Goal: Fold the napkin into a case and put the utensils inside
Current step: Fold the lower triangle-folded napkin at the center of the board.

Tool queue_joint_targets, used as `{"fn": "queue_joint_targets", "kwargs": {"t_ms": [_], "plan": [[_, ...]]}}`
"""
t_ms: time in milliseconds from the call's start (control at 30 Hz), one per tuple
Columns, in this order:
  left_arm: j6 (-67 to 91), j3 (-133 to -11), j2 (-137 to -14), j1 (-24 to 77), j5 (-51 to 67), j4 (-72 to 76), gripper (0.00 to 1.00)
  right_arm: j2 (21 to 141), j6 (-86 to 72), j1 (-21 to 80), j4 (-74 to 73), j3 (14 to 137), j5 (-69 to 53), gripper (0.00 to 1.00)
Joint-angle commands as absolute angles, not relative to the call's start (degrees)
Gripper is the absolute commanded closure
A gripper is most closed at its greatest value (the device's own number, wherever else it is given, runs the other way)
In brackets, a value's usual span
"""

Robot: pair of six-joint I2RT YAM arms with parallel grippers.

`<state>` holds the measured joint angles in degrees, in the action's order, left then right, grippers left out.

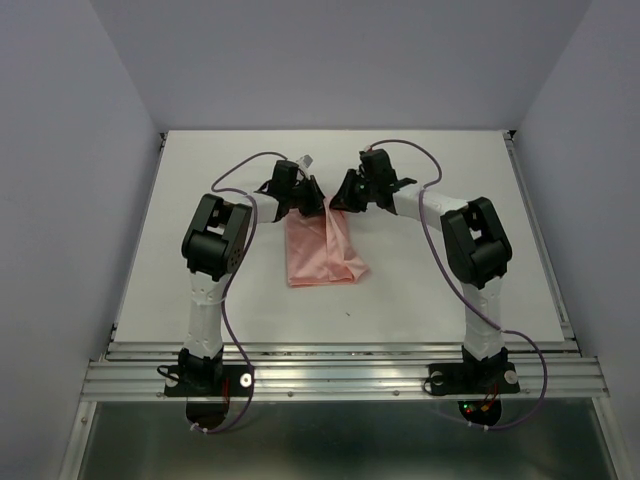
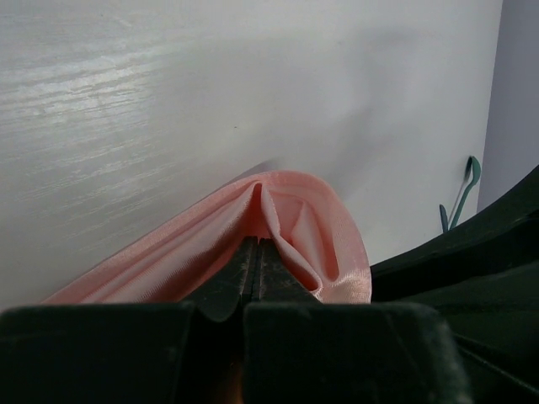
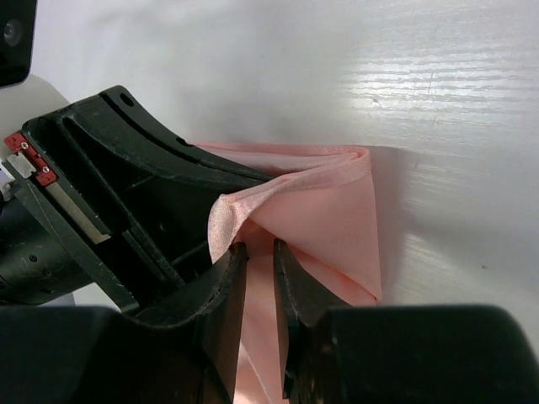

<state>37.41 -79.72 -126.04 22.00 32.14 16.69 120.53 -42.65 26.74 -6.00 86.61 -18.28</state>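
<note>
1. The napkin [image 1: 320, 255] lies near the middle of the white table [image 1: 450, 290], between the two arms. It is folded over into a rough, upright rectangle with a slightly bulged near right corner.
2. Both tools meet at the far edge of the cloth, almost side by side. The left gripper [image 1: 310, 197] is near the middle of that edge and the right gripper [image 1: 345, 197] is just beside it.
3. From the left wrist, the left gripper [image 2: 257, 252] is pinched tight on a ridge of the napkin [image 2: 312, 227]. The pink cloth rises into a soft hump over the fingertips and drapes down on both sides.
4. From the right wrist, the right gripper [image 3: 259, 261] has its jaws only narrowly apart, and pink cloth shows in the slot between them. A curled edge of the napkin [image 3: 328, 210] stands up just past the tips. I cannot tell whether the jaws are truly clamped on the cloth or merely straddle it.
5. The utensils [image 2: 473, 172] show only in the left wrist view. They are thin teal pieces, one with a rounded end, lying on the table well off to the side of the napkin and not touching it.
</note>
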Motion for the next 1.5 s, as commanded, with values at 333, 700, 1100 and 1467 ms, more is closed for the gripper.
{"fn": "queue_joint_targets", "kwargs": {"t_ms": [333,700,1100,1467], "plan": [[32.0,-81.1,-122.4,22.0,25.0,7.2,1.00,124.2,-42.5,28.4,-6.0,91.3,-18.1,0.75],[28.0,-83.2,-119.6,22.1,14.9,-3.3,0.93,128.1,-43.2,29.4,-8.8,93.8,-12.4,0.75],[26.3,-84.7,-115.2,22.0,5.9,-13.0,0.75,130.2,-43.0,30.0,-12.1,96.0,-9.2,0.75],[28.1,-81.8,-109.6,21.1,8.2,-11.3,0.74,127.4,-40.9,30.5,-12.2,96.5,-10.4,0.75]]}}
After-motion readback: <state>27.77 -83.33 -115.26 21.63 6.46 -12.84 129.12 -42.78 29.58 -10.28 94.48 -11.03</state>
